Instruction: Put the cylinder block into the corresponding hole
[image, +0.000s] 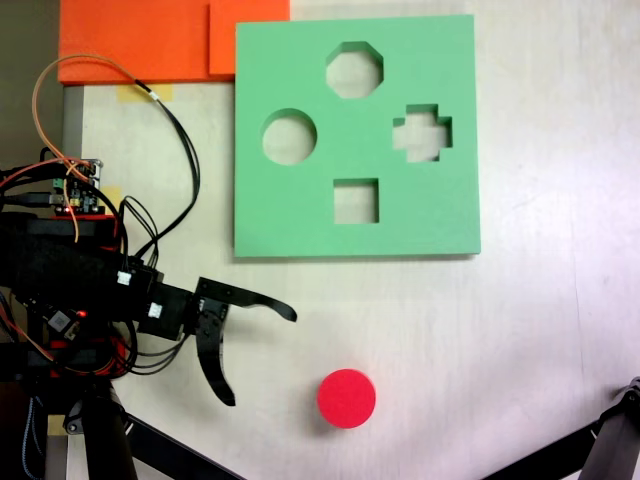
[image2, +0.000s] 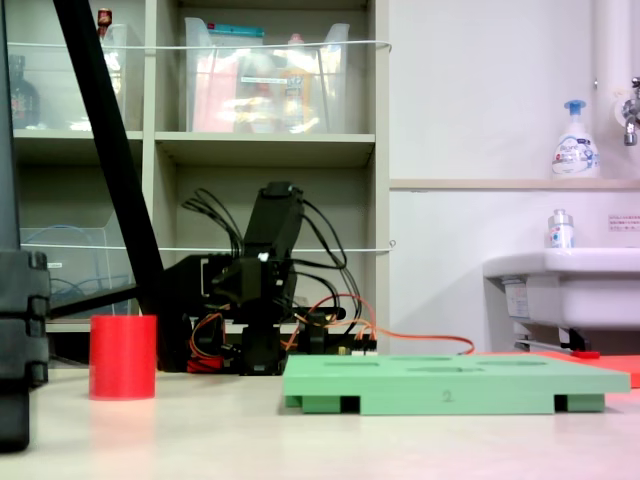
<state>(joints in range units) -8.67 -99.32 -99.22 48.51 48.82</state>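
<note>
The red cylinder block (image: 346, 398) stands upright on the pale table near the front edge; in a fixed view from the side it stands at the left (image2: 122, 357). The green foam board (image: 300, 220) lies flat farther back, and its circular hole (image: 289, 137) is the left one of several cutouts. My gripper (image: 262, 358) is open, its two black curved fingers spread wide, with nothing between them. It sits to the left of the cylinder block, apart from it, and below the board's lower left corner. The arm (image2: 262, 290) faces the side camera.
The board also has an octagonal (image: 354, 70), a cross-shaped (image: 422, 132) and a square cutout (image: 356, 201). Orange foam sheets (image: 150, 40) lie at the back left. Loose wires (image: 180, 150) loop beside the arm's base. Black tripod legs (image: 600, 450) cross the bottom corners.
</note>
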